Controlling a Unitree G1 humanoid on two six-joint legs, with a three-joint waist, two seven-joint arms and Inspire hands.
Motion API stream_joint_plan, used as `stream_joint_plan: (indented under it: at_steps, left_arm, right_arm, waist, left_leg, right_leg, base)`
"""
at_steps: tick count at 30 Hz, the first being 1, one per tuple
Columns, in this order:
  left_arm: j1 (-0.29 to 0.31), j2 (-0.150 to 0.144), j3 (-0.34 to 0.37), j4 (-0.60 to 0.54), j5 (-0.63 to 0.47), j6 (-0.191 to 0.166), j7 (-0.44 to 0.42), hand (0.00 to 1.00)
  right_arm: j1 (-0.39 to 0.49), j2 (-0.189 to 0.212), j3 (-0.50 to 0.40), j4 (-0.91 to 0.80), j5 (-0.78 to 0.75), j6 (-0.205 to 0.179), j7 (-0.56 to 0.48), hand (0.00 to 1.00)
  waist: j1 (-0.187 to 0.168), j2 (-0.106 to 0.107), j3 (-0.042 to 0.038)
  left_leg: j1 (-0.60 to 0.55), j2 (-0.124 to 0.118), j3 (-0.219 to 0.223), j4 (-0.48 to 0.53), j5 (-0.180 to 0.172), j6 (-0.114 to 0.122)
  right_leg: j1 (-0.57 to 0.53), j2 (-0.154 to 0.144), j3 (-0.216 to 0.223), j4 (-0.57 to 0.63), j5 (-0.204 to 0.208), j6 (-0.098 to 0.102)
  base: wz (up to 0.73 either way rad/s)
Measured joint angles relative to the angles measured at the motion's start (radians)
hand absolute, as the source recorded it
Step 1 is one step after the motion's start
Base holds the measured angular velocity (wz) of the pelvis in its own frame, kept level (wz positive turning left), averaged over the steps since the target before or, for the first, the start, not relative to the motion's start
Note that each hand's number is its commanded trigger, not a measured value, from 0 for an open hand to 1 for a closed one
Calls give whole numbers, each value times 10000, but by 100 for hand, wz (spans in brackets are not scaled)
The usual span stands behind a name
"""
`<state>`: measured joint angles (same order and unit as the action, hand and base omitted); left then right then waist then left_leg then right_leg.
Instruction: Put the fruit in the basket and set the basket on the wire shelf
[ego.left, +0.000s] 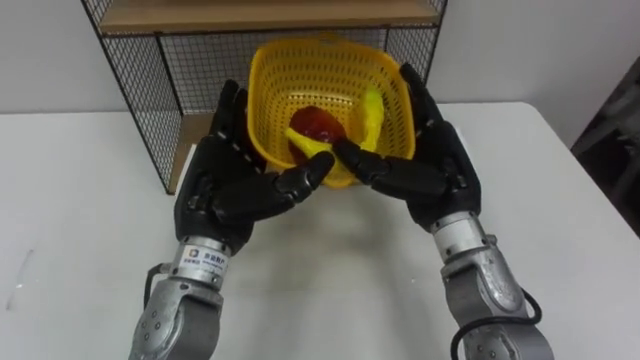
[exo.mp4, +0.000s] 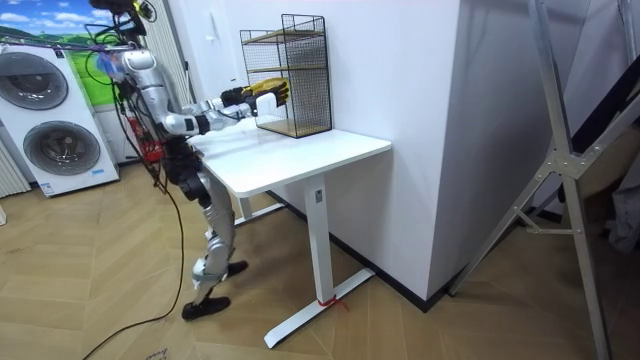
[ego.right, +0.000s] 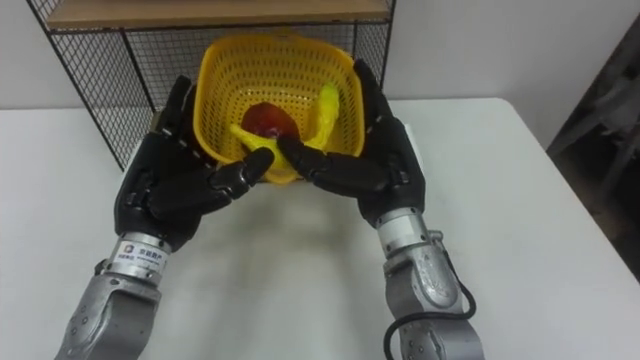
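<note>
While the robot is standing at the end of the white table (ego.left: 80, 200) with both arms stretched forward, the left hand (ego.left: 225, 185) and right hand (ego.left: 435, 165) are carrying the yellow basket (ego.left: 320, 80) between them. Neither hand is gripping. The fingers are lying straight and flat against the basket's outer walls, left hand on its left side and right hand on its right. The thumbs are reaching inward over the near rim, and their tips are almost meeting.

The basket is sitting just past the thumbs, between the two palms, held above the tabletop and tipping toward the robot. It is plastic with perforated lattice walls, rounded corners and a wide rim.

Inside, a dark red round fruit (ego.left: 318, 125) is lying on the bottom, just beyond the left thumb tip. A yellow banana (ego.left: 372, 118) is leaning up the wall nearest the right hand's fingers. A second yellow piece (ego.left: 308, 142) is lying just in front of the red fruit.

Beyond the fingertips, the black wire shelf (ego.left: 170, 90) is standing against the wall, with a wooden board (ego.left: 260, 15) across it above the basket's far rim.
</note>
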<state>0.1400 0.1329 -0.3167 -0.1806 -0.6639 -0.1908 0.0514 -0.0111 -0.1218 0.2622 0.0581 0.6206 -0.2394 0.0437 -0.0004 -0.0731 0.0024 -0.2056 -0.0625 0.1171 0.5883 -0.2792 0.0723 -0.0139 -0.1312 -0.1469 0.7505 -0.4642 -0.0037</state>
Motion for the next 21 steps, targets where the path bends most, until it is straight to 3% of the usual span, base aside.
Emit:
stream_joint_plan:
  at_steps: [1, 2, 4, 6, 8, 9, 10, 11, 14, 17, 21]
  left_arm:
    - [-7, 2, -9, -4, -1, 0, 0, 0]
    - [-139, 1, -5, -9, -12, 1, 0, 0]
    - [-362, 63, 31, -9, -28, -4, 1, 0]
    - [-403, 69, 42, -9, -21, -100, 2, 0]
    - [-403, 53, 41, -8, -16, -130, 2, 0]
    - [-402, 24, 32, 5, -20, -130, 2, 0]
    - [-404, -82, 1, 37, -22, -124, 2, 0]
    - [-417, -96, -18, 35, -22, -124, -2, 0]
    - [-415, -70, -34, 30, -7, -125, -7, 0]
    - [-420, -47, -33, 26, -6, -124, -9, 0]
    - [-421, -39, -37, 29, -7, -112, -57, 0]
  right_arm:
    - [-11, -29, -1, -1, -5, -6, -35, 0]
    - [-92, -37, -20, -1, -5, -73, -50, 0]
    - [-117, 5, -25, 1, -19, -170, -96, 0]
    - [-130, 32, -37, 0, -26, -200, -103, 0]
    - [-181, -5, -42, 9, -26, -225, -102, 0]
    - [-166, -5, -43, 24, -20, -223, -102, 0]
    - [-157, -69, -41, 81, -19, -212, -102, 0]
    - [-157, -102, -57, 127, 39, -209, -102, 0]
    - [-175, -82, -81, 129, 72, -202, -80, 0]
    - [-201, -31, -120, 117, 67, -188, -66, 0]
    - [-213, -3, -119, 114, 46, -180, -59, 0]
  waist:
    - [-33, -30, 28]
    - [-74, -27, 105]
    - [-130, 8, 235]
    - [-161, 79, 299]
    - [-218, 195, 355]
    - [-263, 236, 342]
    - [-318, 418, 291]
    - [-356, 471, 248]
    - [-279, 476, 174]
    - [-250, 301, 15]
    - [-219, 338, 22]
  left_leg:
    - [102, -171, 72, 69, -161, 124]
    - [133, -251, 65, 189, -291, 226]
    - [92, -248, -115, 155, -328, 265]
    - [43, -183, -278, 89, -308, 275]
    - [40, -196, -270, 106, -283, 275]
    - [34, -205, -266, 131, -278, 267]
    - [2, -171, -379, 109, -218, 198]
    - [54, -116, -397, -113, -52, 172]
    - [296, 123, -392, -769, 294, 66]
    - [546, 359, -497, -1357, 618, -64]
    - [710, 428, -510, -1487, 635, -73]
  right_leg:
    - [-346, -307, 35, 1042, 238, 245]
    - [-663, -431, 98, 1746, 526, 302]
    - [-983, -398, 89, 2152, 1002, 434]
    - [-1268, -302, 74, 1977, 832, 624]
    - [-1369, -367, 72, -102, 299, 518]
    - [-1325, -347, -15, -448, 251, 358]
    - [-1222, -294, -159, -705, 401, 306]
    - [-1137, -187, -227, -1002, 563, 290]
    - [-855, 154, -240, -1949, 1095, 237]
    - [-314, 480, -488, -3124, 1729, 175]
    - [-25, 635, -490, -3599, 1961, 184]
  base:
    - [23]
    - [17]
    - [19]
    - [8]
    - [2]
    - [12]
    - [11]
    - [8]
    - [-14]
    - [-2]
    - [-1]
